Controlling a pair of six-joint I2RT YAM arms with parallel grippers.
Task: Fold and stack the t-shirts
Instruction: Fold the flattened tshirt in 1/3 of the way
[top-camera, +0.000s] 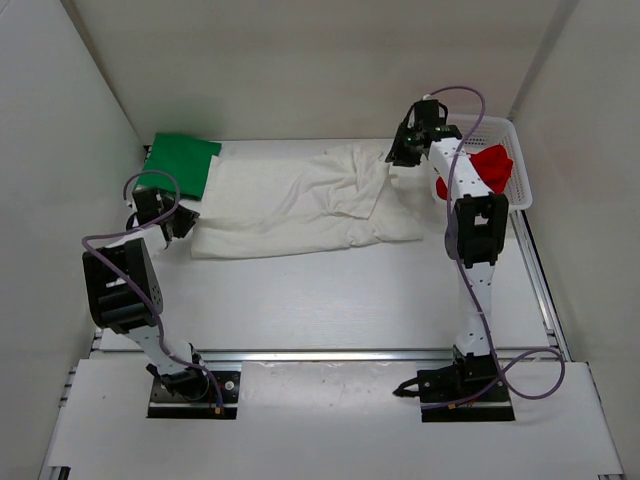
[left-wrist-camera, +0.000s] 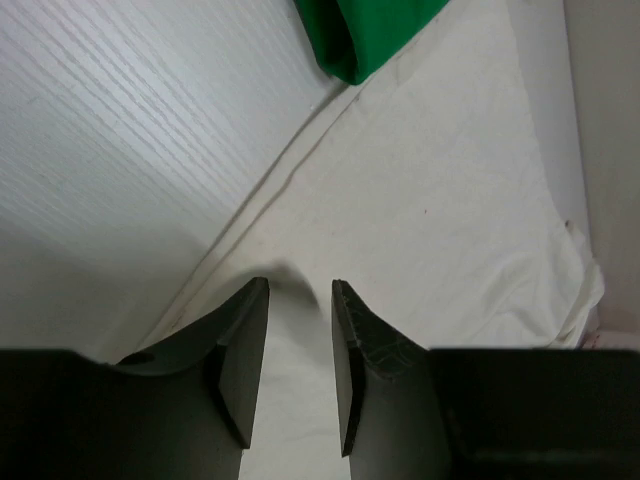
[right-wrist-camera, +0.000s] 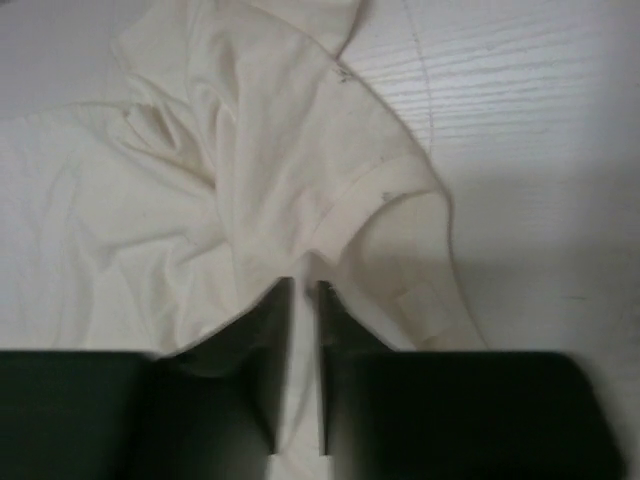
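Because the white shirt (top-camera: 300, 205) lies spread and rumpled across mid-table, each arm goes for one end of it. The left gripper (left-wrist-camera: 298, 290) is at the shirt's 8 o'clock edge and the right gripper (right-wrist-camera: 305, 288) at its 2 o'clock sleeve. Left jaws are open to a narrow gap with the cloth below it, so nothing is pinched yet. Right jaws are nearly closed, with nothing clamped between them. The likely reason for reaching for opposite ends is to pull the shirt taut and flat ahead of a fold.

The green shirt (top-camera: 180, 165) sits folded at the table's (top-camera: 350, 300) 10 o'clock, just beside or touching the white shirt's edge, and is probably the base of the stack. The red shirt (top-camera: 492, 165) is bunched in the basket (top-camera: 520, 195) at 2 o'clock, not yet dealt with.

Hard to tell:
- In the top view the right arm covers part of the red shirt and basket.
- The left fingertips are too small to read in that view.
- Wrist views lose the finger bases in black housing.
- The right wrist view is soft, so seams are vague.
- Which side of the white shirt faces up is unclear.
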